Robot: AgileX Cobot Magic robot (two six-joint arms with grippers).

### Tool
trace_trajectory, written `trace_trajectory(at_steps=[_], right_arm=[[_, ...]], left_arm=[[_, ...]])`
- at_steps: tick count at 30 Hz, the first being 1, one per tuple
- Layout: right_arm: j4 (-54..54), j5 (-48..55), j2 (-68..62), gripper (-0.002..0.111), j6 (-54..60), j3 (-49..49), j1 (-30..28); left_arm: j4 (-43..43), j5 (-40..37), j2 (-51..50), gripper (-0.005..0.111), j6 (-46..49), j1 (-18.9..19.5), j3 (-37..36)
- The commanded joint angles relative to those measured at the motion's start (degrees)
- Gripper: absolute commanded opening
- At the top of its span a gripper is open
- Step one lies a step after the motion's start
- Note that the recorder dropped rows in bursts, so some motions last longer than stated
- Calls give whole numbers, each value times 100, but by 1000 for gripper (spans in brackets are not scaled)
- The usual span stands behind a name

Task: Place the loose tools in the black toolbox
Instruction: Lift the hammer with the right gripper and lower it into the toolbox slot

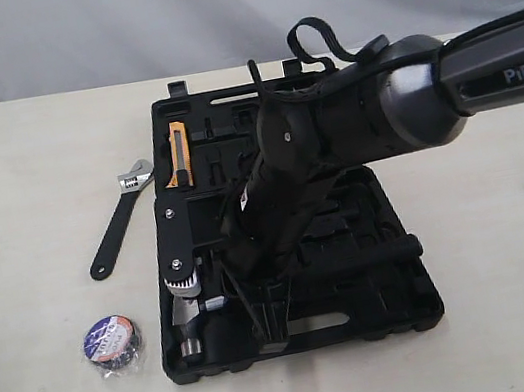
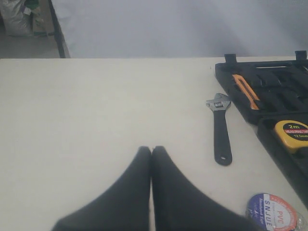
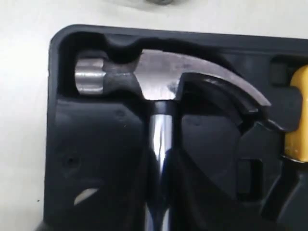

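Note:
The black toolbox [image 1: 405, 318] lies open on the table. The chrome claw hammer [image 3: 159, 79] rests in its recess at the near left corner of the box, head [image 1: 186, 313] to the left and black handle [image 1: 379, 256] to the right. My right gripper [image 3: 162, 154] reaches down over the box, shut on the hammer's chrome shaft. The black adjustable wrench [image 1: 119, 221] [image 2: 220, 126] lies on the table left of the box. The wrapped tape roll [image 1: 110, 342] [image 2: 272, 211] sits nearer. My left gripper [image 2: 152, 148] is shut and empty above bare table, left of the wrench.
A yellow tape measure [image 2: 292, 134] and an orange utility knife [image 1: 177, 155] sit inside the toolbox [image 2: 226, 72]. The right arm [image 1: 485, 75] spans the box from the right. A white backdrop runs along the far table edge.

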State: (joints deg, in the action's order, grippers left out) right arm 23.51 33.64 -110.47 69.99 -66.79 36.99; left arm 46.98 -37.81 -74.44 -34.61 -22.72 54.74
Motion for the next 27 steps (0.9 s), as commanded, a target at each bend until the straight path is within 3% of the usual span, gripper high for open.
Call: trace_trajectory(at_steps=[1,6,12,15,19,27], right_arm=[[83,-30,26,17,32,-43,-8],[83,-15,26,43,32,-57,-8],[-119,-15,346,48,-969,-407,-8],[-522,112,582,38,-1838,-713,-8],[-1059,796,706,1,-2918,-1059,-55],[-1109,1847,97,0,-4524,-1112,-120]], left_arm=[[-78,97,46,1,-59,19,-53],[-78,97,46,1,-59,19,-53],[-78,97,46,1,-59,19,-53],[-78,97,46,1,-59,19,-53],[-78,97,46,1,-59,19,-53],[-78,97,46,1,-59,19,-53]])
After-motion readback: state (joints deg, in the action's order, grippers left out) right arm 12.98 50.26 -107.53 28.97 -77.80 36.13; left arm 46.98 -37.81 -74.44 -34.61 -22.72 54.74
